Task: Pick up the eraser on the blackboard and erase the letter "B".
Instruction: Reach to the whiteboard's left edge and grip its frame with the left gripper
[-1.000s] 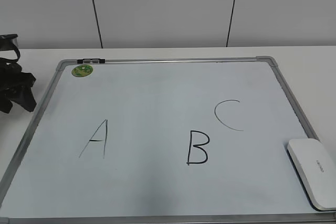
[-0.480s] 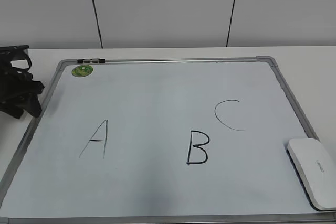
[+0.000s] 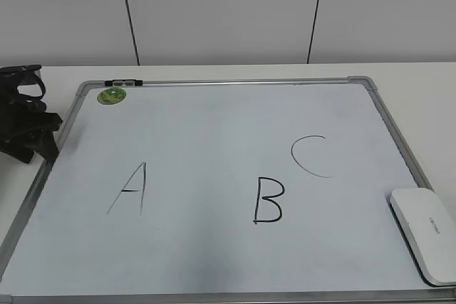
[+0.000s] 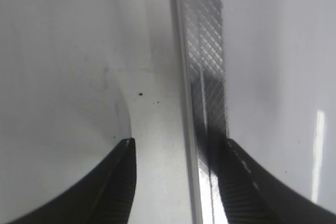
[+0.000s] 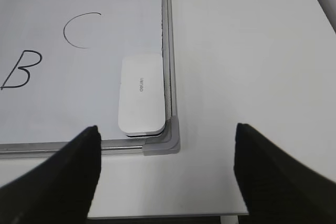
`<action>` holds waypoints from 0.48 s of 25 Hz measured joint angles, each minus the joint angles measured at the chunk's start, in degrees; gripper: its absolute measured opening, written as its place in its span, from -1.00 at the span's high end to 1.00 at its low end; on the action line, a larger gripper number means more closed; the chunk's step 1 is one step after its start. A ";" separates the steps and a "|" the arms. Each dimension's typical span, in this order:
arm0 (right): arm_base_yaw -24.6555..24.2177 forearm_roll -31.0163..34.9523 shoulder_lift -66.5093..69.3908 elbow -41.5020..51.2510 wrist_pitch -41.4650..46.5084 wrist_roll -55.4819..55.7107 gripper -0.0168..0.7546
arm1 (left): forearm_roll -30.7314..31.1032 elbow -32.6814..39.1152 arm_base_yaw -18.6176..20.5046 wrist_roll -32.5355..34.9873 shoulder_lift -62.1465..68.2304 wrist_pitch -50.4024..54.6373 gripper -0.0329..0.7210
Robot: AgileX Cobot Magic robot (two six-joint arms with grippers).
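The blackboard (image 3: pixel 214 126) is a white board with a silver frame, lying flat on the table. The bold black letter "B" (image 3: pixel 268 201) is near its front middle and also shows in the right wrist view (image 5: pixel 21 70). The white eraser (image 3: pixel 425 233) lies at the board's front right corner; in the right wrist view (image 5: pixel 140 94) it lies against the frame. My left gripper (image 3: pixel 32 137) is open at the board's left edge; its jaws (image 4: pixel 178 153) straddle the frame (image 4: pixel 202 77). My right gripper (image 5: pixel 167 150) is open and empty, above the table just off the board's corner.
A thin "A" (image 3: pixel 130 189) and a thin "C" (image 3: pixel 308 156) are also on the board. A round green sticker (image 3: pixel 112 95) sits at the back left corner. A grey corner piece (image 5: pixel 167 139) is by the eraser. The white table (image 5: pixel 236 51) extends to the right of the board.
My left gripper has moved right, to the board's left frame. The eraser and letters have not moved.
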 joint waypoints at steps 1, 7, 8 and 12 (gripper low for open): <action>0.00 0.00 0.00 0.00 0.00 0.00 -0.56 | 0.00 0.00 0.00 0.00 0.00 -0.04 -0.06; 0.00 0.00 0.00 0.00 0.00 0.00 -0.56 | -0.23 -0.42 0.00 0.00 0.59 0.34 0.09; 0.00 0.00 0.00 0.00 0.00 0.00 -0.56 | -0.48 -0.42 0.00 0.00 0.70 0.48 0.15; 0.00 0.00 0.00 0.00 0.00 0.00 -0.56 | -1.40 -0.69 0.00 0.00 0.93 1.22 0.39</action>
